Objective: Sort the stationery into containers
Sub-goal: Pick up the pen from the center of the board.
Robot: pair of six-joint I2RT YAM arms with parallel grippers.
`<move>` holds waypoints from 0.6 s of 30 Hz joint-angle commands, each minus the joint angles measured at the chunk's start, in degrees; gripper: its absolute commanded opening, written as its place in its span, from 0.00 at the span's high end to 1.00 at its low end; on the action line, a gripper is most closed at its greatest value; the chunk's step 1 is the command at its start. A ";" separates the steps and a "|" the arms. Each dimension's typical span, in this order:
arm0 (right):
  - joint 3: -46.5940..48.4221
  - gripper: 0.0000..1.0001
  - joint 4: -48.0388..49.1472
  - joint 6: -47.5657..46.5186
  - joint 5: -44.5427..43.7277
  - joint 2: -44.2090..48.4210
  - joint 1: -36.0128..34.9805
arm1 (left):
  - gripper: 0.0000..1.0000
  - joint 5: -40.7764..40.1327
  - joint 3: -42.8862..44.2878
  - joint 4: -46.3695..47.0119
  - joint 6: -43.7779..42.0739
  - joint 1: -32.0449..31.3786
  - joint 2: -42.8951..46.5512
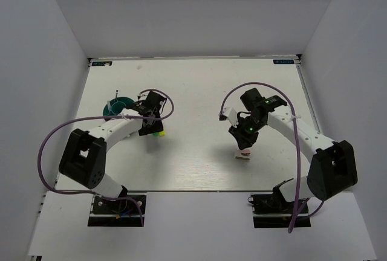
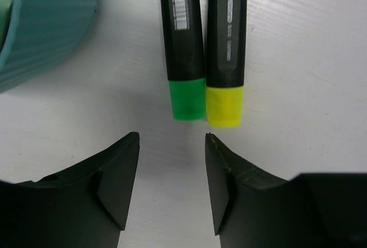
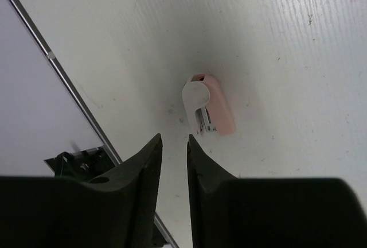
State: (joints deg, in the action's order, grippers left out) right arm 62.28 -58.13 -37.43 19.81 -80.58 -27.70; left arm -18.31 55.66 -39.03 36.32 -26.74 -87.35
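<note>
— Left gripper [image 2: 172, 139]: how does it stand?
— Jaws spread with nothing between them, low over the table [image 2: 298, 58]. Just beyond its tips two black markers lie side by side, coloured ends towards the gripper. The green-ended marker [image 2: 183, 47] is on the left of the wrist view and the yellow-ended marker [image 2: 226, 53] on the right.
— Any writing on them?
— A white barcode label [image 2: 180, 1] sits on the green-ended one. Grey print runs along the other, too blurred to read.
— And the container?
— The teal holder [image 2: 46, 24] stands near the markers, with white table between, its ribbed wall showing. Seen from above, a thin pen [image 1: 115, 96] stands upright in it. Which compartment cannot be told.
— The right gripper [image 3: 175, 139]?
— Jaws parted by a narrow gap, holding nothing. The pink-and-white block [image 3: 209, 104] lies on the table just ahead of the tips, not touching them. A metal edge strip [image 3: 57, 64] runs down the left of that view, apart from the block.
</note>
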 commanded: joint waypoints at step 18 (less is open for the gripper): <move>-6.38 0.71 7.77 4.73 9.54 2.18 3.97 | 0.57 -9.55 7.89 7.90 -3.44 1.87 -9.68</move>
State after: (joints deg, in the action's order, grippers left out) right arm 56.51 -51.42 -33.30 26.28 -79.24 -24.29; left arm -24.86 62.00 -34.39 34.13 -24.95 -97.10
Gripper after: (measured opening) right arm 0.293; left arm 0.436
